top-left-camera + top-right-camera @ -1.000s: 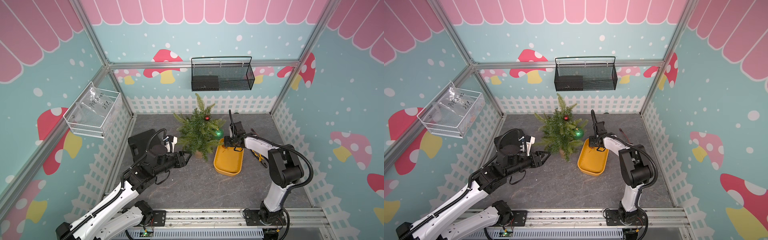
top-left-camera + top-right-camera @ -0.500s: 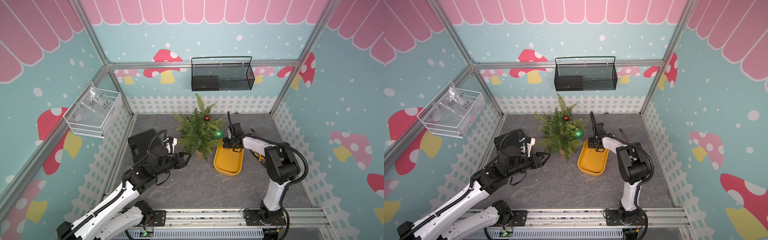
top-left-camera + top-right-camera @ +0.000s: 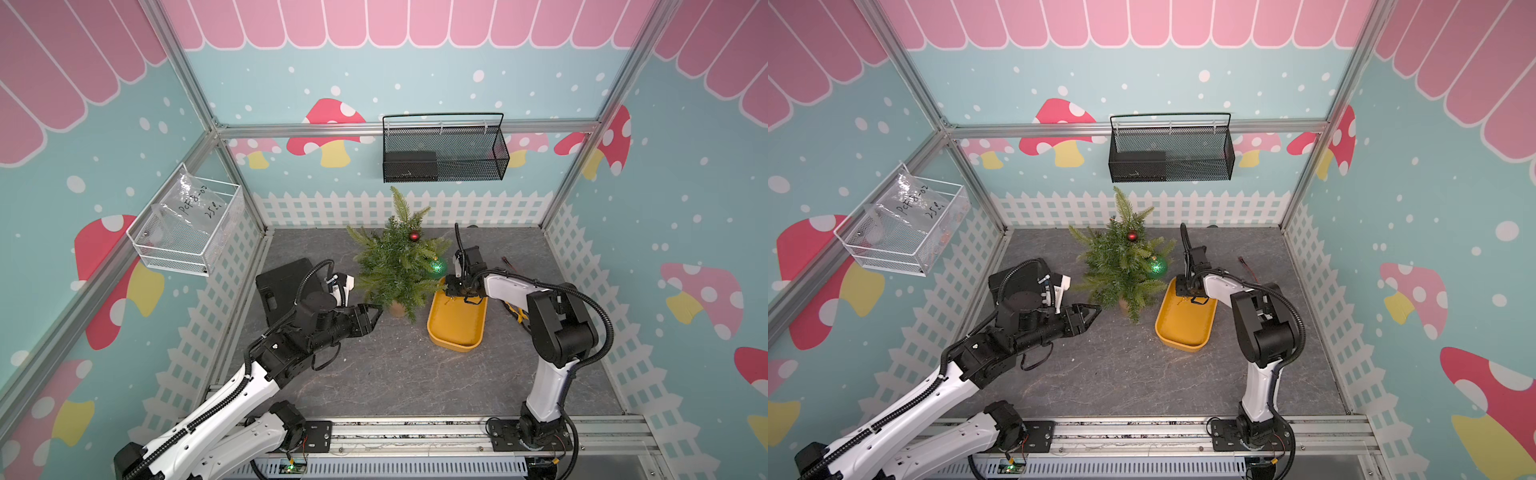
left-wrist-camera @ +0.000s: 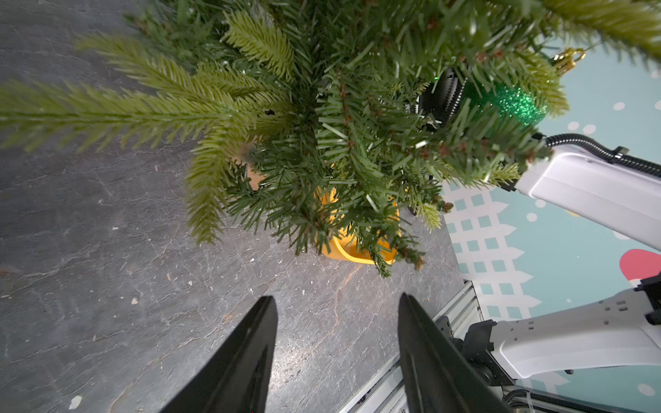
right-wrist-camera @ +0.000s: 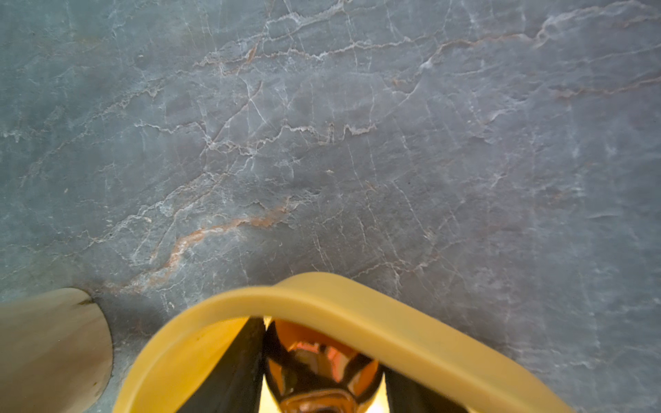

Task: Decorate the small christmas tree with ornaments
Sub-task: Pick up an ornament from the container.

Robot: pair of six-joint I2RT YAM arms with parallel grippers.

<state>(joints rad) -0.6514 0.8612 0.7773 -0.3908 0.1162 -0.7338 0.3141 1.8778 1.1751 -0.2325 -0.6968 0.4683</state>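
Amber-orange ornament [image 5: 322, 361] is being clamped by the right gripper [image 3: 456, 294] inside the yellow tray [image 3: 455, 345], likely for hanging on the tree [image 3: 395, 266]; left gripper [image 4: 336, 296] is being held open.

A shiny amber-orange ball ornament [image 5: 322, 364] sits inside the curved rim of a yellow plastic tray [image 5: 357, 291]. The right gripper [image 5: 322, 352] has its dark fingers [image 5: 236, 372] close on either side of it, though I can't tell whether they are pressing it. The tray rests on a grey, veined stone-look tabletop [image 5: 322, 143], with a round tan base [image 5: 46, 343] just beside it.
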